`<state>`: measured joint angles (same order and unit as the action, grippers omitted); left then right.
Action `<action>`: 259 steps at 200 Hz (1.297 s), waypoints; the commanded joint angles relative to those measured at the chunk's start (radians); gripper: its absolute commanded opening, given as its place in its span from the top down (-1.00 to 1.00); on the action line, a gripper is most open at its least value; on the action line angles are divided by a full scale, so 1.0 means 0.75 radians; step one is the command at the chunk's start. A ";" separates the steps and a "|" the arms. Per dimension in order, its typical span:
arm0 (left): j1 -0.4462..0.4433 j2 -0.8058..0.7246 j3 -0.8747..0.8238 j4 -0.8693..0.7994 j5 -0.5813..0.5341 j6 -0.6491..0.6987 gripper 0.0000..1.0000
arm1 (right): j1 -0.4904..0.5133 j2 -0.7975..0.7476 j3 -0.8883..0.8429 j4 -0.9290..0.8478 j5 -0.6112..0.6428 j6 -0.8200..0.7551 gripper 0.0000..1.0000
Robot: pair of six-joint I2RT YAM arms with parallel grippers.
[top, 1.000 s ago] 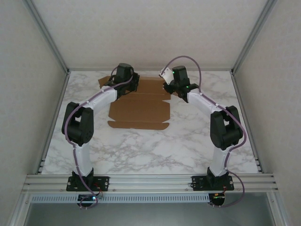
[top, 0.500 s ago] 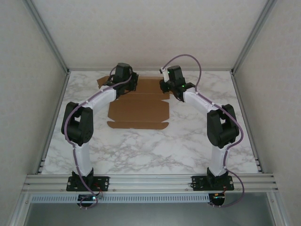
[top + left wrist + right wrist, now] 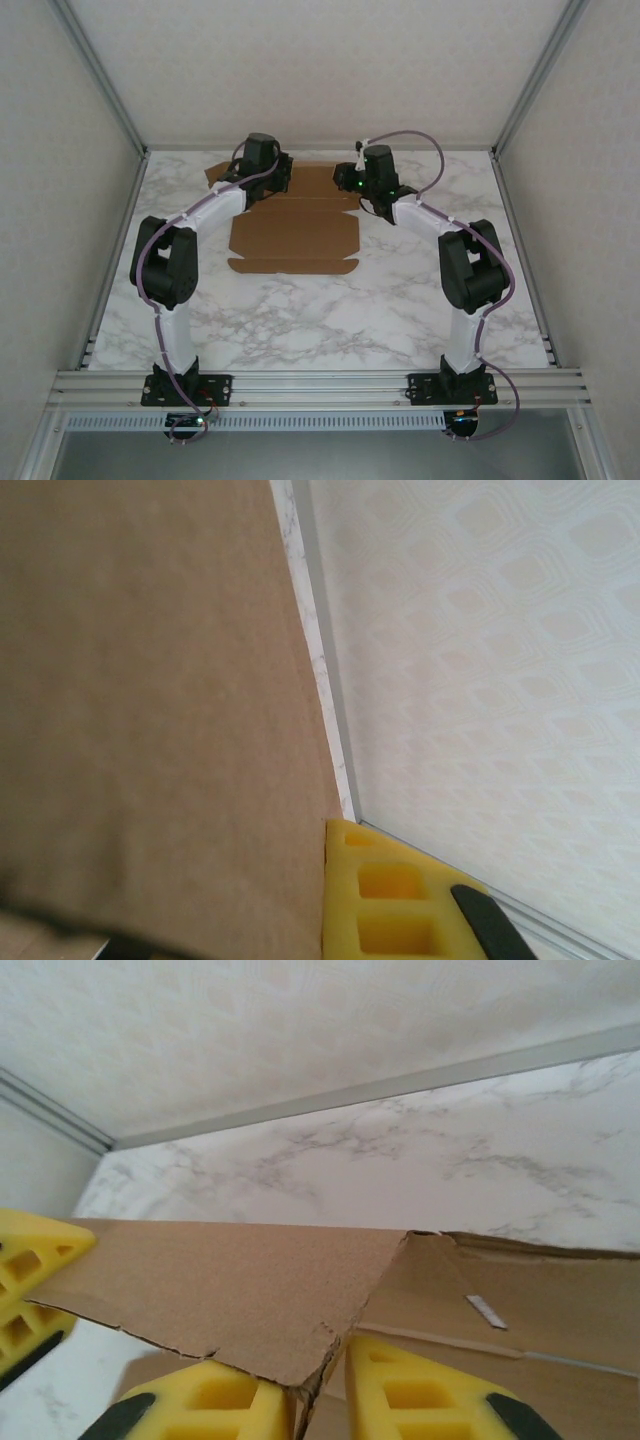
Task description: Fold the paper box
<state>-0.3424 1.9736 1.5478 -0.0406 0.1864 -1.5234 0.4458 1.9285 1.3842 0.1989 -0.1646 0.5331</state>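
Paper box (image 3: 295, 235): plain brown die-cut cardboard sheet, mostly flat and unfolded, lying toward 12 o'clock on the table and touching neither side wall. Main panel faces up. A narrow flap with rounded ends lies along its 6 o'clock edge, and further panels and tabs reach back toward the rear wall.

In the right wrist view, one flap of the paper box (image 3: 230, 1290) stands raised off the sheet, with a rough lower edge. A small white strip (image 3: 487, 1311) lies on the flat cardboard at 3 o'clock of it.

In the left wrist view, the paper box (image 3: 150, 730) is a large brown panel covering the 9 o'clock half of the picture.

Left gripper (image 3: 266, 176): at the sheet's 10 o'clock corner, closed on the cardboard. One of its yellow fingers (image 3: 385, 900) lies flat against the panel's edge.

Right gripper (image 3: 362, 182): at the sheet's 2 o'clock corner. From its own camera, the right gripper (image 3: 320, 1400) has the raised flap's corner dipping into the narrow gap between its yellow pads. Whether the pads press on the cardboard cannot be told.

Table (image 3: 330, 310): white top with grey marble veining, bare at 6 o'clock of the sheet.

Walls (image 3: 320, 60): pale and patterned, on three sides.

Frame rail (image 3: 320, 383): aluminium, at the near edge, carrying both arm bases.

Cables (image 3: 405, 137): purple, looped along each arm.
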 commanded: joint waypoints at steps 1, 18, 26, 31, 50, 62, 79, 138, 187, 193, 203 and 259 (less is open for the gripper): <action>-0.004 0.024 -0.043 -0.081 0.044 -0.019 1.00 | -0.023 0.013 -0.038 0.235 -0.109 0.216 0.60; -0.003 0.019 -0.049 -0.081 0.036 -0.016 1.00 | -0.039 0.009 -0.059 0.270 -0.136 0.258 0.57; -0.003 0.017 -0.050 -0.089 0.030 -0.012 1.00 | -0.043 0.000 -0.063 0.256 -0.150 0.249 0.56; -0.002 0.014 -0.050 -0.092 0.029 -0.009 1.00 | -0.045 -0.015 -0.063 0.235 -0.152 0.231 0.54; 0.006 0.011 -0.052 -0.107 0.014 0.003 1.00 | -0.049 -0.094 -0.055 0.042 -0.160 0.049 0.32; 0.012 0.015 -0.047 -0.117 0.001 0.012 1.00 | -0.050 -0.161 -0.087 -0.075 -0.107 -0.062 0.17; 0.024 0.043 -0.019 -0.137 -0.005 0.024 1.00 | -0.058 -0.273 -0.175 -0.145 -0.021 -0.165 0.03; 0.069 0.203 0.233 -0.262 -0.013 0.035 1.00 | -0.081 -0.232 0.005 -0.723 0.079 -0.226 0.10; 0.114 0.395 0.492 -0.408 0.017 0.010 1.00 | -0.094 0.050 0.301 -1.014 0.013 -0.103 0.27; 0.116 0.406 0.509 -0.411 0.015 0.008 1.00 | -0.091 0.103 0.363 -1.057 -0.010 -0.095 0.26; 0.119 0.421 0.528 -0.411 0.019 0.003 1.00 | -0.086 0.183 0.459 -1.126 -0.016 -0.089 0.26; 0.124 0.426 0.521 -0.392 0.031 -0.005 1.00 | -0.052 0.409 0.674 -1.286 0.013 -0.038 -0.04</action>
<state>-0.2497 2.2883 1.9194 -0.2886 0.2081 -1.5314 0.3855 2.2227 1.8740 -0.6647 -0.1574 0.4835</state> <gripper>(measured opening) 0.060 0.509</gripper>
